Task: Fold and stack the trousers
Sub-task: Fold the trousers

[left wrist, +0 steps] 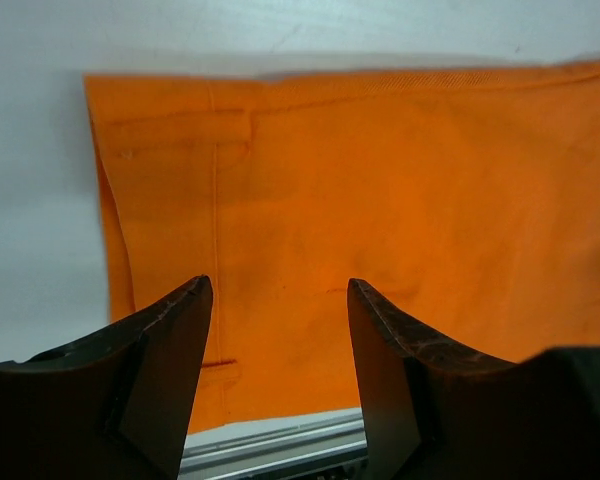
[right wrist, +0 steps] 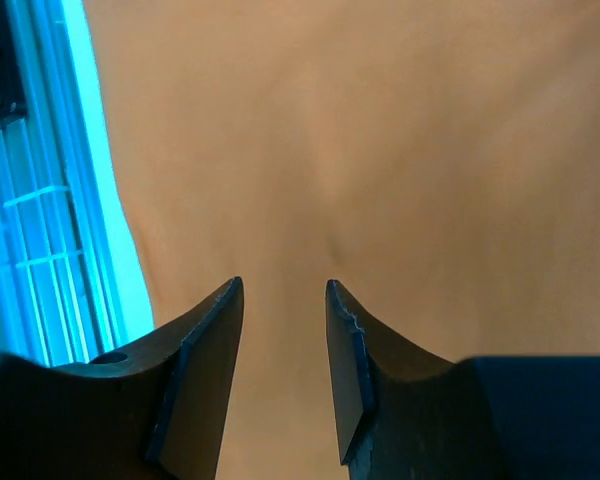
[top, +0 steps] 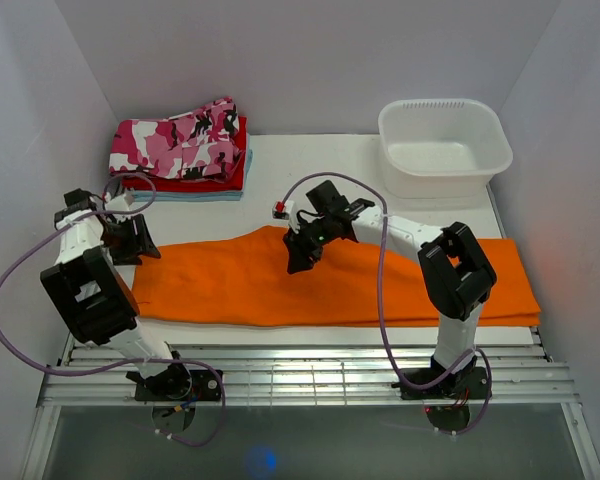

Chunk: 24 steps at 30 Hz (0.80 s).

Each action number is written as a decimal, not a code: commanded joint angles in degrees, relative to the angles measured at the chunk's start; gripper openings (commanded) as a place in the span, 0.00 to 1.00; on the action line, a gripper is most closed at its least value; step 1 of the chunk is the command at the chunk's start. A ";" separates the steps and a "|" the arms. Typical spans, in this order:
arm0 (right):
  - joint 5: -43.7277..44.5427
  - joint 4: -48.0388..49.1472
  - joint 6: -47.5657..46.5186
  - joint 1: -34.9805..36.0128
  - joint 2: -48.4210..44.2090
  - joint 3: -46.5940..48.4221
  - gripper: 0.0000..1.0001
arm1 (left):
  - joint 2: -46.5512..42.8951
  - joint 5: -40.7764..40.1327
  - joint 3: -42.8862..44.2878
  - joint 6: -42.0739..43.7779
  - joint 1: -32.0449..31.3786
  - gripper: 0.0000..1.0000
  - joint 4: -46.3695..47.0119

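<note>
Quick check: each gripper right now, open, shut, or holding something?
Left gripper: open, holding nothing.
Right gripper: open, holding nothing, over the trousers.

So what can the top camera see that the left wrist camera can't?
Only the top camera shows the white tub, the camouflage garment and the right gripper. Only the left wrist camera shows the stitching close up on the trousers, seen between the open fingers of the left gripper. Both show the trousers lying flat on the table.
</note>
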 commanded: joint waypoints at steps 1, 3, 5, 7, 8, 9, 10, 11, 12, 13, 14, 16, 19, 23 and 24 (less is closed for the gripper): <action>3.13 -4.70 0.33 -1.47 4.63 2.69 0.44 | 1.44 3.15 -2.66 3.16 3.23 0.67 -1.41; 4.18 -4.79 2.09 -2.97 7.09 3.57 0.43 | 2.94 4.28 -3.45 4.39 4.64 0.67 -0.97; 4.62 -4.87 2.36 -5.52 7.63 3.23 0.43 | 2.69 5.86 -4.24 5.88 4.65 0.66 0.25; 6.73 -4.87 2.01 -7.88 7.71 2.00 0.42 | 1.90 11.37 -4.60 7.64 4.65 0.60 0.35; 7.08 -5.14 1.92 -8.42 7.71 1.47 0.42 | 1.37 13.15 -4.25 8.08 4.30 0.58 -0.17; 6.91 -5.05 1.92 -9.12 7.89 0.86 0.42 | 1.11 14.39 -3.55 8.18 3.34 0.56 -0.62; 7.17 -5.14 1.83 -9.74 8.33 -0.02 0.42 | 0.76 17.70 -3.28 8.79 2.63 0.52 -1.40; 7.52 -6.01 1.57 -9.83 8.94 -0.03 0.42 | 0.40 18.61 -3.36 8.79 1.67 0.51 -1.32; 7.00 -5.93 1.57 -9.92 10.51 -0.20 0.42 | 0.05 19.05 -3.71 8.79 -1.48 0.50 -1.32; 6.47 -5.84 1.83 -9.92 11.48 -0.03 0.42 | 0.14 18.97 -4.33 8.01 -3.07 0.47 -0.71; 5.86 -6.01 2.27 -9.92 13.50 0.32 0.42 | 0.22 19.06 -5.20 6.52 -4.66 0.45 0.42; 1.82 -6.01 3.06 -10.27 15.00 1.46 0.41 | 2.41 18.71 -8.27 1.27 -7.48 0.40 5.60; -1.61 -6.37 4.29 -11.84 13.53 3.40 0.44 | 9.61 14.86 -7.77 -1.92 -7.75 0.31 9.57; 0.22 -9.69 0.88 -16.76 5.89 1.91 0.61 | 15.42 3.09 -3.74 -5.09 -5.56 0.23 14.05; 1.10 -11.54 -0.35 -18.25 4.91 1.73 0.61 | 16.56 1.76 -2.24 -5.36 -4.77 0.23 14.14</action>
